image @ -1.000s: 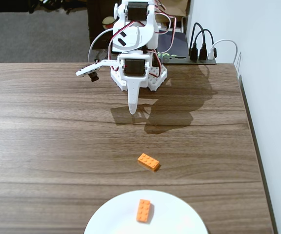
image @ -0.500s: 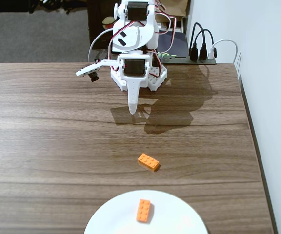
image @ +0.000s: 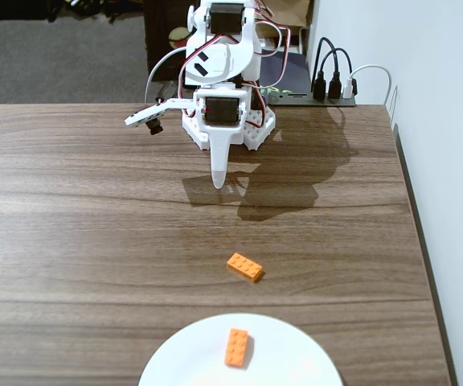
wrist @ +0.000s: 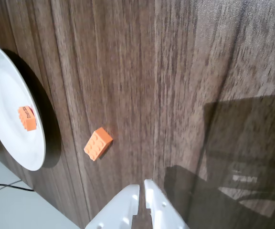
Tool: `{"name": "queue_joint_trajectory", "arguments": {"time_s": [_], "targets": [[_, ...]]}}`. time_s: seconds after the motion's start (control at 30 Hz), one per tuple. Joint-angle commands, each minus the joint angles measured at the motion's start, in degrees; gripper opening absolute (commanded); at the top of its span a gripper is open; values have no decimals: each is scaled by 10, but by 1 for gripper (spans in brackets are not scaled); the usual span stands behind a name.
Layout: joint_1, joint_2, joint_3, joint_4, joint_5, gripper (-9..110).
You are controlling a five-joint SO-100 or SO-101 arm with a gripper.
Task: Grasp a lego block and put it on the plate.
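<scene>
White two-finger gripper (image: 218, 182) hangs folded close to the arm's base at the far edge of the table (image: 71, 241), its tip pointing down at the wood. In the wrist view the gripper (wrist: 142, 187) enters from the bottom edge with its two fingers side by side, only a thin slit between them and nothing held: the jaws are together. The arm itself is tucked upright over its base, with red and white cables looping behind it, and casts a dark shadow on the wood to the right in the fixed view.

One orange lego block (image: 244, 267) lies flat on the bare wood, well apart from the gripper, between it and the plate (image: 296, 354). In the wrist view this block (wrist: 98, 143) sits studs up, turned at an angle, near the plate (wrist: 4, 95) but not touching it.

A second orange brick (image: 236, 347) lies on the white plate at the near edge of the table.
</scene>
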Motion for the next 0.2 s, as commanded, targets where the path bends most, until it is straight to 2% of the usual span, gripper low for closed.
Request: {"name": "queue_joint_trajectory", "arguments": {"time_s": [0.0,0.17], "targets": [[-2,-3,-4,1,1,1],[-2,-3,-4,1,1,1]]}}
